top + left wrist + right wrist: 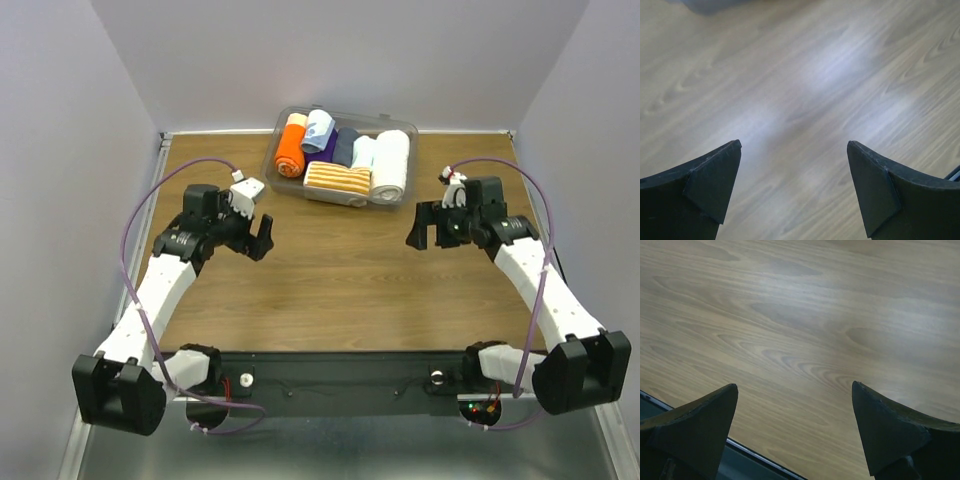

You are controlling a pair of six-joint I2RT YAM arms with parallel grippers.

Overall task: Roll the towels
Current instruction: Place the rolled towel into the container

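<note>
left gripper point(258, 236): jaws spread, nothing held | right gripper point(424, 229): jaws spread, nothing held

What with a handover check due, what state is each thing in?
left gripper: open, empty, above the table.
right gripper: open, empty, above the table.
clear bin: uncovered, holding rolls.
striped towel: rolled, in the bin.
pale blue towel: rolled, in the bin.

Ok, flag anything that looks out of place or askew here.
Nothing spilled or damaged. Everything sits inside the clear bin. One oddity: the striped towel lies crosswise along the bin's near side, while the other rolls point away. The left gripper and right gripper hang open.
</note>
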